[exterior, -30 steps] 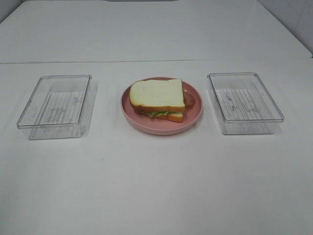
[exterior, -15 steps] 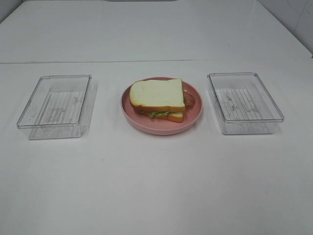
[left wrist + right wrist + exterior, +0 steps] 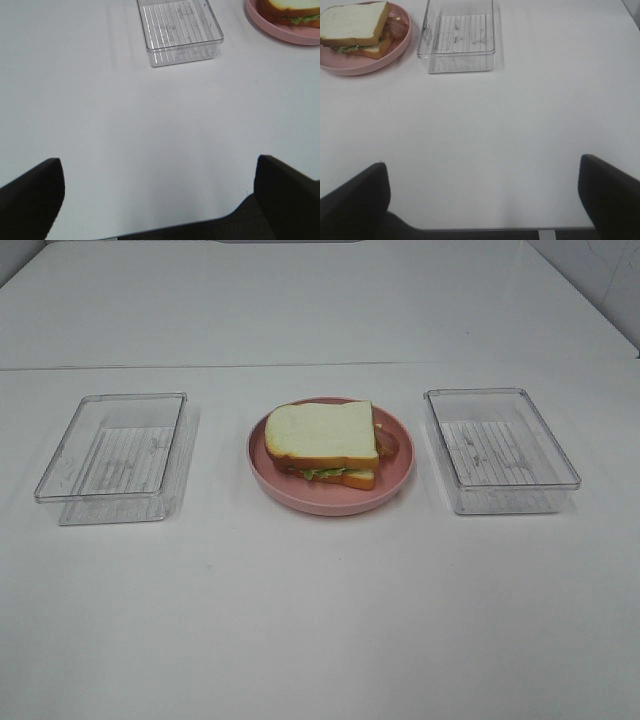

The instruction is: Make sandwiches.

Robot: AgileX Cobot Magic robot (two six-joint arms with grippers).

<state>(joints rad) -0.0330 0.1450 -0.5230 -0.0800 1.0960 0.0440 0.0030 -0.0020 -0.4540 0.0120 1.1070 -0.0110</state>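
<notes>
One sandwich (image 3: 322, 435) lies on a round pink plate (image 3: 330, 504) at the table's middle: white bread on top, green lettuce and reddish bacon showing at the edges, a second slice below. It also shows in the left wrist view (image 3: 292, 9) and the right wrist view (image 3: 354, 25). My left gripper (image 3: 157, 165) is open and empty, raised near the table's front edge, far from the plate. My right gripper (image 3: 482, 165) is likewise open and empty near the front edge. Neither gripper shows in the exterior high view.
A clear plastic tray (image 3: 115, 455) stands left of the plate and another (image 3: 500, 445) right of it; both are empty. They also show in the wrist views, the left tray (image 3: 177, 30) and the right tray (image 3: 457, 35). The white table has a seam behind the plate.
</notes>
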